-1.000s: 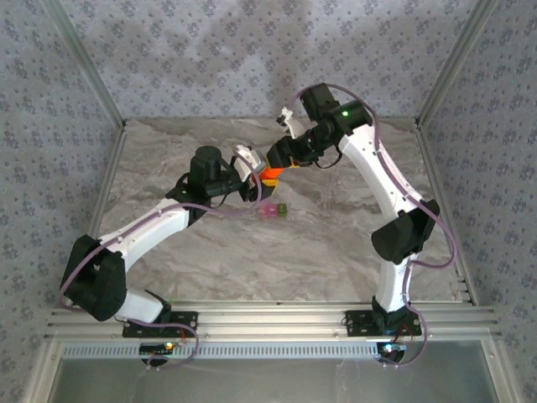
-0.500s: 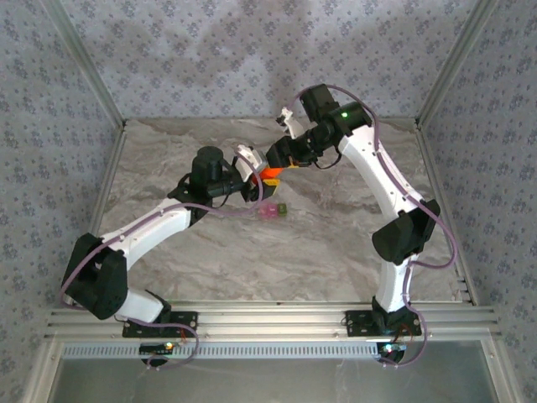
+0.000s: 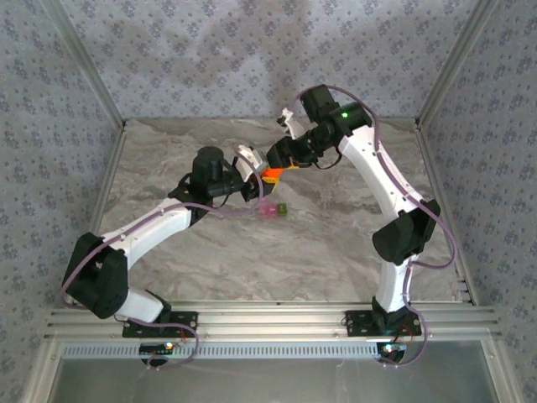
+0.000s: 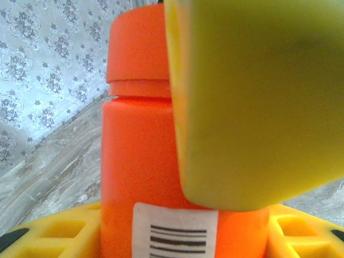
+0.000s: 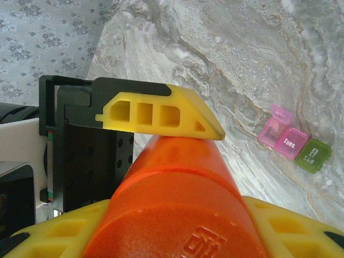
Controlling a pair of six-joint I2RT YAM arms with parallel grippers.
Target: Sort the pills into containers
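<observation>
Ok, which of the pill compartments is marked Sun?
The olive-green compartment, the end one toward the right edge of the right wrist view; its lid reads SUN. The pink compartment joined to it reads Tues.

Count entry.

Tools: two, both mine, the left tool (image 3: 255, 186) and the right tool (image 3: 277, 164).

Orange bottle (image 4: 140, 177): one. It has one round cap (image 4: 137, 48) and one barcode label (image 4: 174, 231).

Containers (image 5: 293, 142): one joined strip on the surface (image 5: 226, 64).
- Green compartment (image 5: 316, 156): one.
- Pink sections (image 5: 292, 144): I count two faces, one lettered "Tues.". I cannot tell whether they are two compartments or one with its lid raised.
</observation>
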